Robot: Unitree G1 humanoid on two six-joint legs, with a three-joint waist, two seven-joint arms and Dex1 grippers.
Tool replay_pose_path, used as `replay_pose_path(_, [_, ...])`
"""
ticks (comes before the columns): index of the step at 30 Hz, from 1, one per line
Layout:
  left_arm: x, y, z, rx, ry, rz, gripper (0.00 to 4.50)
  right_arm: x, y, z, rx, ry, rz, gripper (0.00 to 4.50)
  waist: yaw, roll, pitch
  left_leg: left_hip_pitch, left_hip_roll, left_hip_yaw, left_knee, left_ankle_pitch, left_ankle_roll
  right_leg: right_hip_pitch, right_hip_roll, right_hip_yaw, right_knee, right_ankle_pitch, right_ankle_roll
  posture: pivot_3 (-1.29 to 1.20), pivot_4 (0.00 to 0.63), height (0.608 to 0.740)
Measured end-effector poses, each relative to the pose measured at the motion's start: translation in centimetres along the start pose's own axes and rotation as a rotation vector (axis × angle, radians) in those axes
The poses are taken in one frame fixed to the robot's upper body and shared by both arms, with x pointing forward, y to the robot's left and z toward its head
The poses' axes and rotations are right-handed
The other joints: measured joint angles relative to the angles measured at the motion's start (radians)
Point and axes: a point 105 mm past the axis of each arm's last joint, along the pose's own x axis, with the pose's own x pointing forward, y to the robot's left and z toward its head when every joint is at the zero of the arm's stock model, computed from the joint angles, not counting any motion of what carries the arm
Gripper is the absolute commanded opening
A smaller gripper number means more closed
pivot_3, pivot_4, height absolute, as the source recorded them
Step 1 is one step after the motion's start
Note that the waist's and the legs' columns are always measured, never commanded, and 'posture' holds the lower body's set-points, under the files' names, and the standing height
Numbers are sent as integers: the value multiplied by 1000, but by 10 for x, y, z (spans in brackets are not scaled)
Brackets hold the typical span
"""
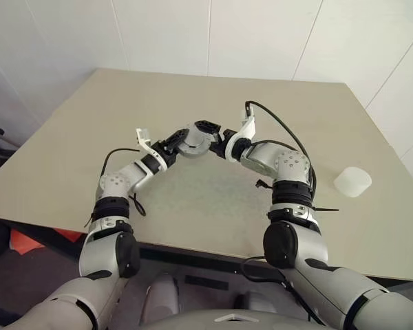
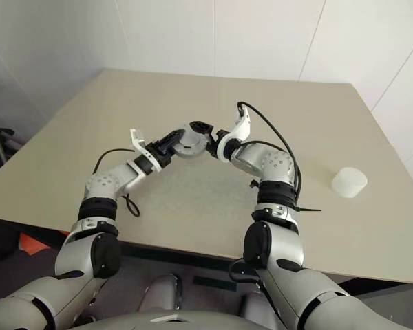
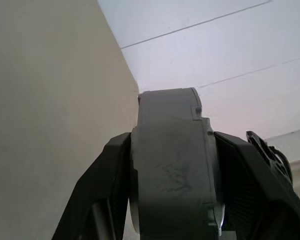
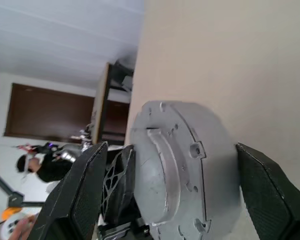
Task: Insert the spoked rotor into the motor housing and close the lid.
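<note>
**Housing held up between the two arms**

Both arms meet above the middle of the beige table (image 1: 69, 151). The left gripper (image 1: 177, 142) has its black fingers (image 3: 102, 190) clamped on the rim of the motor housing (image 1: 195, 139), holding the silver-grey round off the tabletop. The right gripper (image 1: 224, 143) sits just beside it, its fingers (image 4: 270, 195) spread wide on either side of the housing without pinching it. A white translucent cylinder (image 1: 352, 181) stands well apart, toward the table's right edge.

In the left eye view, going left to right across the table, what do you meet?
Left pincer → motor housing, gripped by that pincer → right pincer → white cylinder, standing apart near the table's right edge.
</note>
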Motion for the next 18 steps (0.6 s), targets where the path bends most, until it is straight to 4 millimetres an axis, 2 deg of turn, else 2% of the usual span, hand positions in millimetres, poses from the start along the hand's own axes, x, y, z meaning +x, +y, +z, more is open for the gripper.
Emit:
replay_pose_path(4, [-8, 22, 13, 38, -77, 123, 2333, -1, -12, 13, -22, -77, -72, 4460, 0, 0, 0, 0, 0, 0, 0, 0, 0, 0, 0, 0, 0, 0, 0, 0, 0, 740])
replay_pose_path(10, [-43, 59, 47, 67, -263, 305, 2333, -4, -23, 21, -14, -104, -110, 4460, -1, 0, 0, 0, 0, 0, 0, 0, 1, 0, 0, 0, 0, 0, 0, 0, 0, 740])
replay_pose_path(18, [-61, 71, 64, 56, -372, 351, 2333, -4, -24, 18, -16, -84, -101, 4460, -19, -1, 0, 9, 1, 0, -1, 0, 0, 6, 1, 0, 1, 0, 0, 0, 0, 740])
